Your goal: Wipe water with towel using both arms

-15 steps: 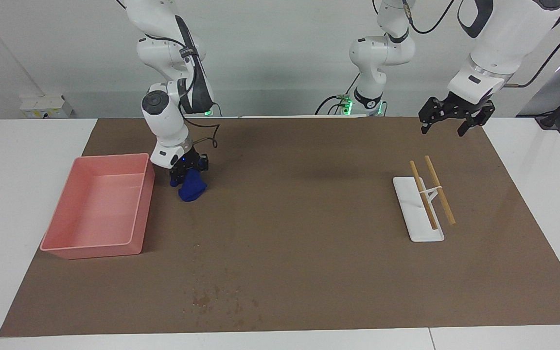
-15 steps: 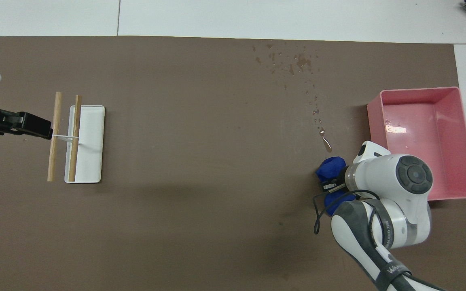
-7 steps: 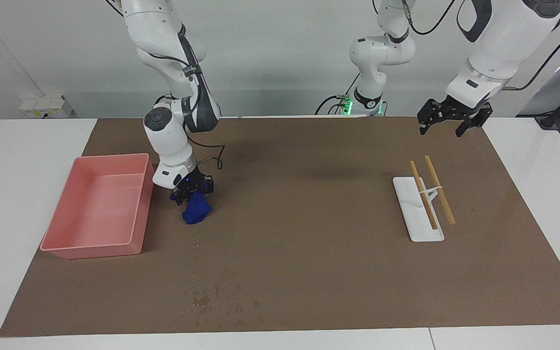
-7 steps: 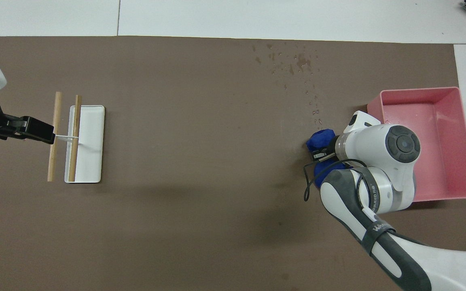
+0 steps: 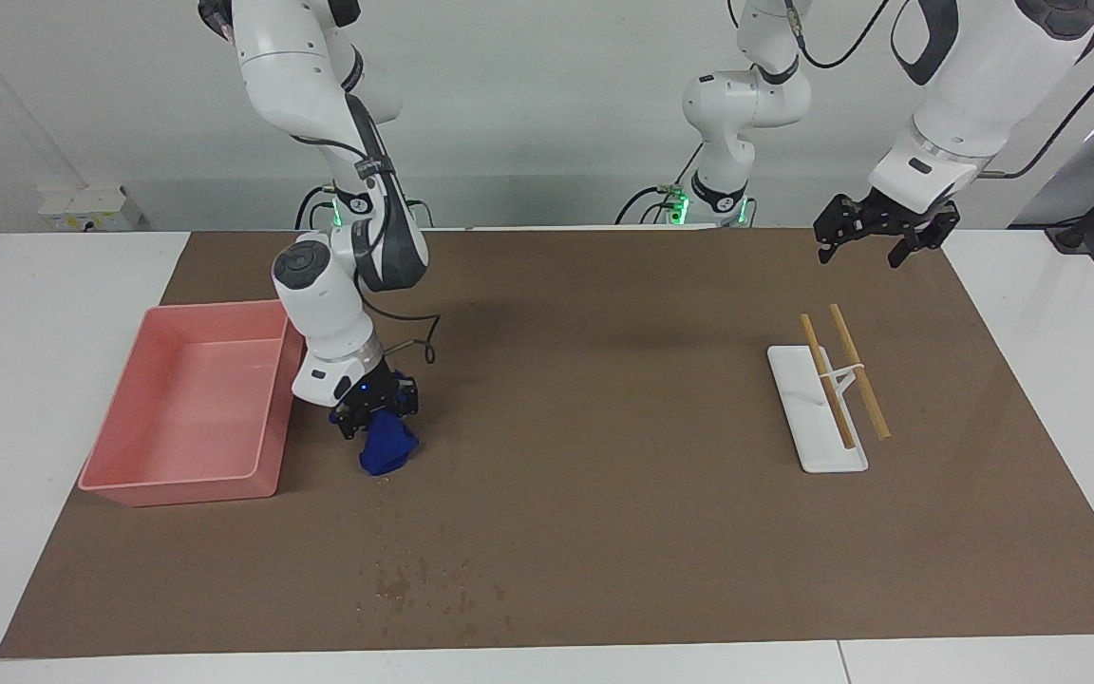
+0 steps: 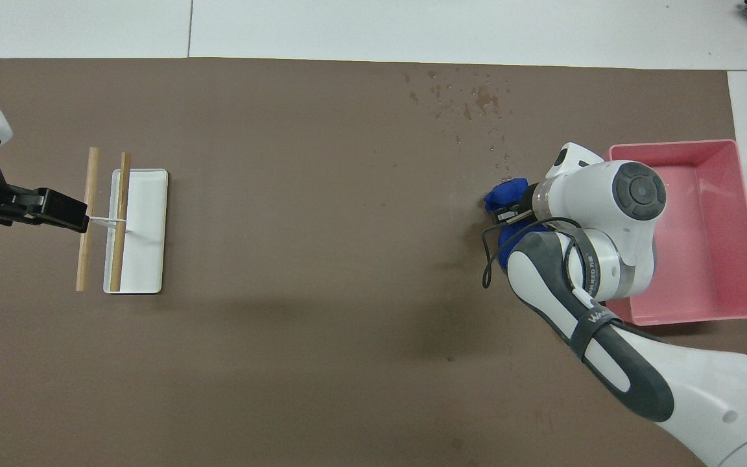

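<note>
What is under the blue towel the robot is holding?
The right gripper presses the blue towel onto the brown mat, beside the pink tray. Water drops lie farther out. Whatever is beneath the towel itself is covered.

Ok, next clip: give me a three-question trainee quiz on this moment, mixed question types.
1. True or false: the right end effector grips the towel beside the pink tray.
2. Multiple choice: the largest patch of water drops lies
A. in the tray
B. on the brown mat, farther from the robots than the towel
C. on the white stand
3. Short answer: what is the left end effector doing?

Key
1. True.
2. B.
3. It waits in the air, open, holding nothing, over the mat's edge near the stand with two wooden sticks.
</note>
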`<state>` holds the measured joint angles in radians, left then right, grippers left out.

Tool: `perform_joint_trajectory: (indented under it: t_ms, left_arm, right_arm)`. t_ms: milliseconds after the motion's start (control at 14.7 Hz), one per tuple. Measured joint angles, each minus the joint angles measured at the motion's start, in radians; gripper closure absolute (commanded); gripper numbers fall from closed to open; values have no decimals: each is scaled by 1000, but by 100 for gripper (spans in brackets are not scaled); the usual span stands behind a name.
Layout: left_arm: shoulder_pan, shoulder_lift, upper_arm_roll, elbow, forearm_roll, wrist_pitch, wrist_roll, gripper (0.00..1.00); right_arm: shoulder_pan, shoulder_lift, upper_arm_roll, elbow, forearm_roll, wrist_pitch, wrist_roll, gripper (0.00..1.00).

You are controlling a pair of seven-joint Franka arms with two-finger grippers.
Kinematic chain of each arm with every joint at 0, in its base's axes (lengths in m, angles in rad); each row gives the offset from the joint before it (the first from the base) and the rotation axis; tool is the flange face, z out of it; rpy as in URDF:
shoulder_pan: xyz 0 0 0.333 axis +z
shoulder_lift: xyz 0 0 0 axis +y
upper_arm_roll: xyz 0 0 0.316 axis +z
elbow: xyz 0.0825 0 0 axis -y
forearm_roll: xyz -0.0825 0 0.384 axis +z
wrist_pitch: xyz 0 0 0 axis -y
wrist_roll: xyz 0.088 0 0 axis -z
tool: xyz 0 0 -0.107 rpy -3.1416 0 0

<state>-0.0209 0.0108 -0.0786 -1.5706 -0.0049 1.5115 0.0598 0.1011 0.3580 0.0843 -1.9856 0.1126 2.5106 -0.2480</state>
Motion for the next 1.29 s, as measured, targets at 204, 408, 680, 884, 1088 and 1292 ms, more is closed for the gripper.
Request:
perform_joint_trajectory:
  t_ms: [204,408,680,884,1088,1292]
  left_arm:
    - [0,0,0,0,0,0,0,0]
    - [0,0,-2,0,0,0,0,0]
    - [0,-1,-2,0,0,9,0,0]
    - [0,-1,-2,0,0,11,0,0]
    - [0,-1,-2,-1,0,11,0,0]
    - [0,-5,-2,-11,0,24,0,0]
  right_arm:
    - [-12,85,0,102,0,4,-19,100]
    - [-13,136,0,183,0,4,-20,100]
    - [-12,192,1,247,-1,25,-21,100]
    - [-12,220,1,292,-1,31,-54,100]
    - [-13,253,0,361,-3,29,-121,100]
    - [-13,275,0,442,-13,-46,-133,100]
